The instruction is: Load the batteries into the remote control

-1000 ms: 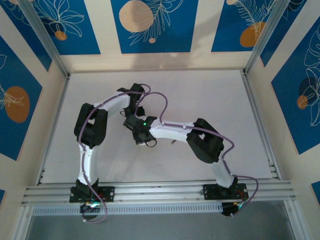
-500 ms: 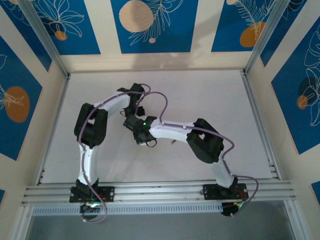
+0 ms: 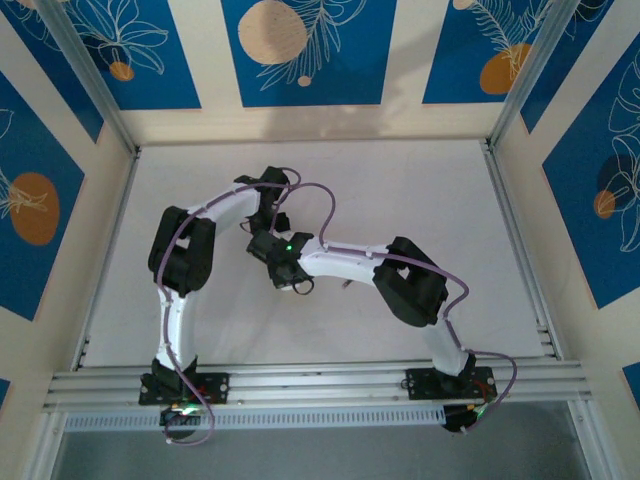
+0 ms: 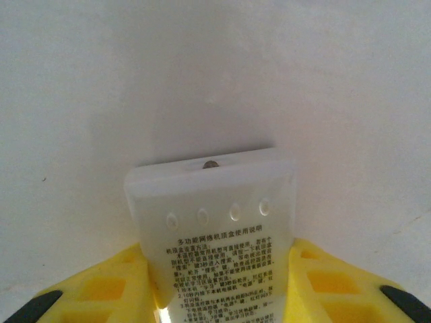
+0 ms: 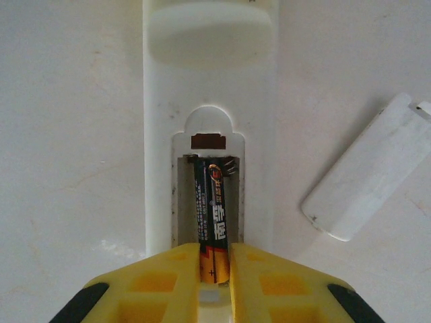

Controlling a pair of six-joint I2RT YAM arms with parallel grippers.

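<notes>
Nothing is visibly shifting in the overhead view since a second ago: both arms are still bending inward and meeting near the middle of the table (image 3: 420, 190), and what lies beneath their wrists is hard to make out there.

Nearest the right wrist camera, the right gripper (image 5: 214, 261) is opening its yellow fingers (image 5: 168, 269) around the near end of a battery (image 5: 214, 208), one finger at each side. That battery is lying lengthwise in the open compartment of the remote control (image 5: 210, 101), which is resting back side up on the table and running straight away from the fingers. The battery's near tip is sitting between the fingers, and its orange end with a plus sign can be seen. Beside it, the left slot of the compartment is sitting in shadow and is hard to read. Further out and to the right, a white battery cover (image 5: 367, 176) is lying loose on the table at an angle, apart from the remote control. The remote control's far end is being cut off by the top edge.

Nearest the left wrist camera, the left gripper (image 4: 222, 276) is clamping the remote control across its width, a yellow finger touching each long edge. Printed text is covering the held part, blurred and partly cut off below. Beyond the fingers its free end is sticking out above the table.
</notes>
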